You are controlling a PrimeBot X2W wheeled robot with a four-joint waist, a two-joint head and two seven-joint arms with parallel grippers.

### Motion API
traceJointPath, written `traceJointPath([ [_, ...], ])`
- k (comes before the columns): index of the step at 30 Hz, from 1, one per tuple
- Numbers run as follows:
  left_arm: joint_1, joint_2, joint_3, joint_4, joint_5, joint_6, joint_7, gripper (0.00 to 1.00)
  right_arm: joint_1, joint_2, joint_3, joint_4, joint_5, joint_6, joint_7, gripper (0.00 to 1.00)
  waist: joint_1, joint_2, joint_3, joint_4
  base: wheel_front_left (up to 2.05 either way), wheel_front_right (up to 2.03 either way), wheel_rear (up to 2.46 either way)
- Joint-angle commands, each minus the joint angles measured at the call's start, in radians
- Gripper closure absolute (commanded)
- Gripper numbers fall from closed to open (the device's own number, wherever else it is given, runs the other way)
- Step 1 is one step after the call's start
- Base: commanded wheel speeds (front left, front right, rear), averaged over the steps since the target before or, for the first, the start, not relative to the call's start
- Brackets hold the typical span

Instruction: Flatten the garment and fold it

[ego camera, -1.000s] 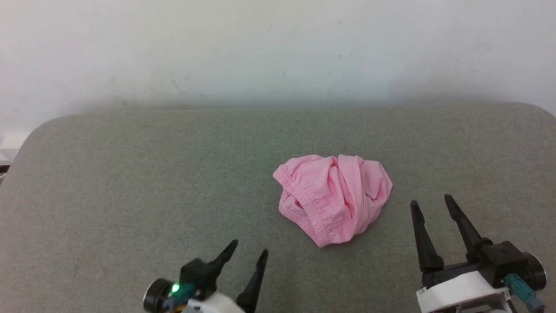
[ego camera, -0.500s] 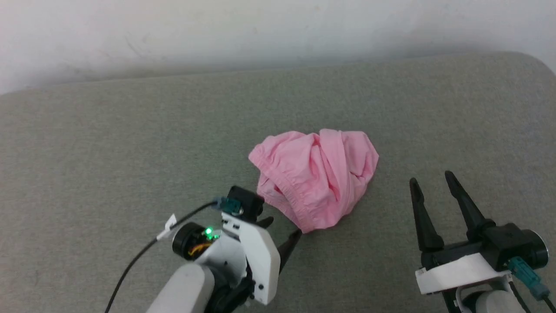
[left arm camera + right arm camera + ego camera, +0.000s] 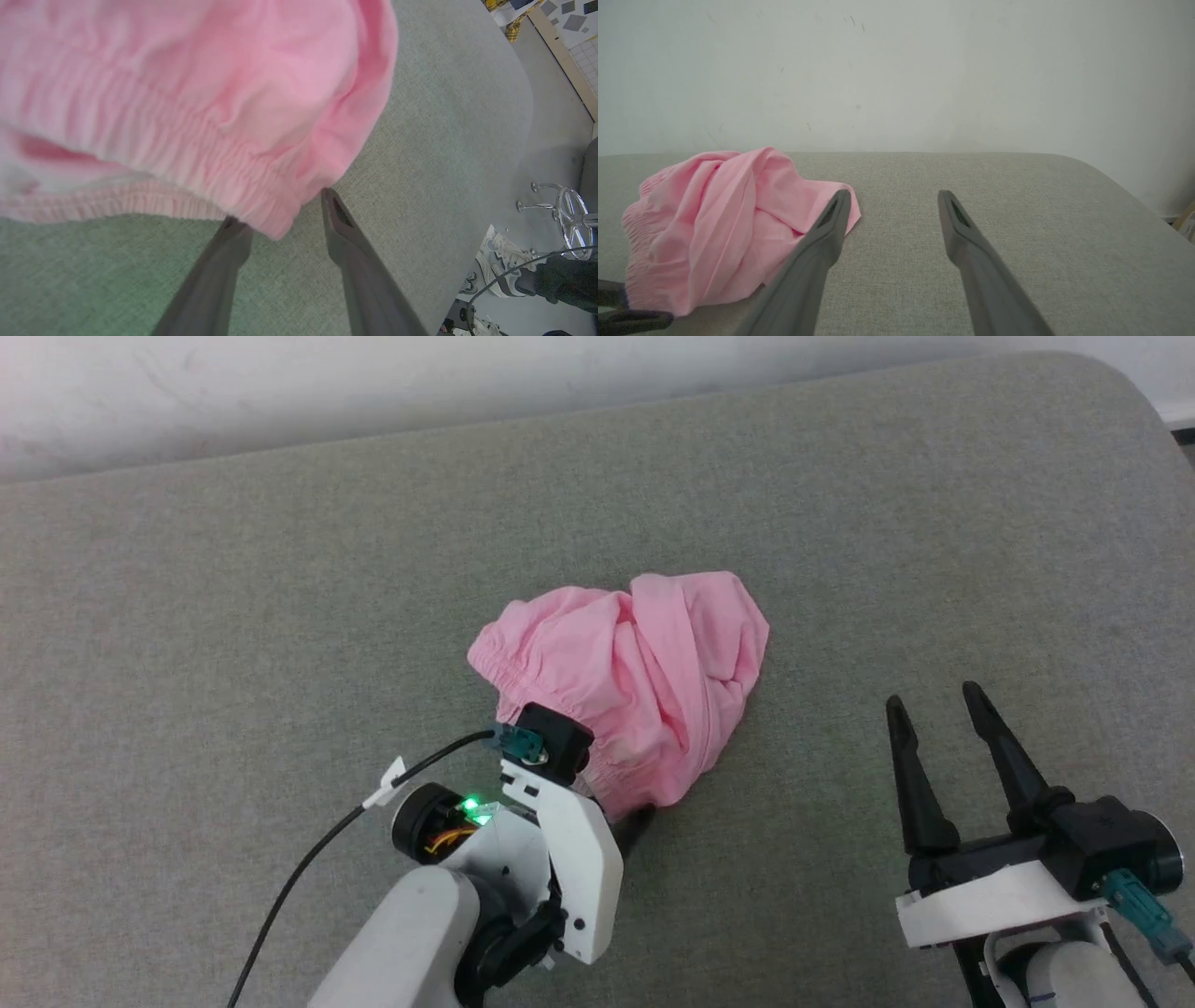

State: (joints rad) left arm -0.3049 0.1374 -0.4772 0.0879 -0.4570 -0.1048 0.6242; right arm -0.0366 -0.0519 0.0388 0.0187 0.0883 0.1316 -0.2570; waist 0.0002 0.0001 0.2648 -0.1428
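Over the last second I have brought the left gripper [image 3: 280, 210] up against the pink garment [image 3: 644, 663], which lies bunched on the grey padded surface [image 3: 233, 569]. The gripper's fingers are spread and straddle the garment's near elastic hem [image 3: 210, 177]. The right gripper [image 3: 934, 698] hovers off the garment's right side, also spread and apart from it. I judge a pinch on the hem is next; flattening has not begun.

Right gripper [image 3: 894, 196] (spread apart) beside crumpled garment [image 3: 714, 224]; grey surface [image 3: 1017, 233] beneath.
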Motion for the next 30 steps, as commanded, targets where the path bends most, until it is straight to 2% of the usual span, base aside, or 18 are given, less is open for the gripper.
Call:
traceJointPath([
  [1, -0.003, 0.002, 0.000, 0.001, -0.011, -0.006, -0.007, 1.00, -0.016, 0.002, -0.002, 0.003, 0.002, -0.001, -0.005, 0.00, -0.0002, -0.0001, -0.003, 0.003, 0.00, 0.00, 0.00],
  [7, 0.042, 0.018, 0.033, -0.032, -0.028, 0.002, -0.080, 1.00, -0.001, 0.002, -0.014, 0.023, -0.011, -0.001, -0.005, 0.00, -0.0002, -0.0001, -0.060, 0.051, 0.00, 0.00, 0.00],
  [11, 0.105, 0.044, 0.082, -0.103, -0.043, 0.029, -0.126, 1.00, 0.014, 0.002, -0.027, 0.037, -0.021, -0.001, -0.005, 0.00, -0.0002, -0.0001, -0.114, 0.092, 0.00, 0.00, 0.00],
  [14, 0.158, 0.067, 0.142, -0.178, -0.058, 0.063, -0.164, 1.00, 0.024, 0.002, -0.038, 0.051, -0.029, -0.001, -0.005, 0.00, -0.0002, -0.0001, -0.145, 0.122, 0.00, 0.00, 0.00],
  [18, 0.229, 0.093, 0.243, -0.259, -0.063, 0.134, -0.222, 1.00, 0.038, 0.002, -0.044, 0.063, -0.033, -0.001, -0.005, 0.00, -0.0002, -0.0001, -0.167, 0.155, 0.00, 0.00, 0.00],
  [21, 0.277, 0.112, 0.301, -0.260, -0.066, 0.172, -0.245, 1.00, 0.039, 0.002, -0.044, 0.079, -0.034, -0.001, -0.005, 0.00, -0.0002, -0.0001, -0.171, 0.172, 0.00, 0.00, 0.00],
  [23, 0.303, 0.107, 0.319, -0.224, -0.083, 0.182, -0.253, 1.00, 0.040, 0.002, -0.042, 0.091, -0.034, -0.001, -0.005, 0.00, -0.0002, -0.0001, -0.171, 0.182, 0.00, 0.00, 0.00],
  [24, 0.312, 0.110, 0.318, -0.197, -0.082, 0.181, -0.255, 0.62, 0.040, 0.002, -0.038, 0.100, -0.034, -0.001, -0.005, 0.00, -0.0002, -0.0001, -0.171, 0.185, 0.00, 0.00, 0.00],
  [25, 0.315, 0.110, 0.318, -0.168, -0.076, 0.183, -0.266, 0.00, 0.039, 0.002, -0.035, 0.108, -0.036, -0.001, -0.005, 0.00, -0.0002, -0.0001, -0.171, 0.187, 0.00, 0.00, 0.00],
  [30, 0.288, 0.080, 0.318, -0.057, -0.036, 0.186, -0.402, 0.00, 0.032, 0.002, -0.035, 0.137, -0.043, -0.001, -0.005, 0.00, -0.0002, -0.0001, -0.174, 0.196, 0.00, 0.00, 0.00],
])
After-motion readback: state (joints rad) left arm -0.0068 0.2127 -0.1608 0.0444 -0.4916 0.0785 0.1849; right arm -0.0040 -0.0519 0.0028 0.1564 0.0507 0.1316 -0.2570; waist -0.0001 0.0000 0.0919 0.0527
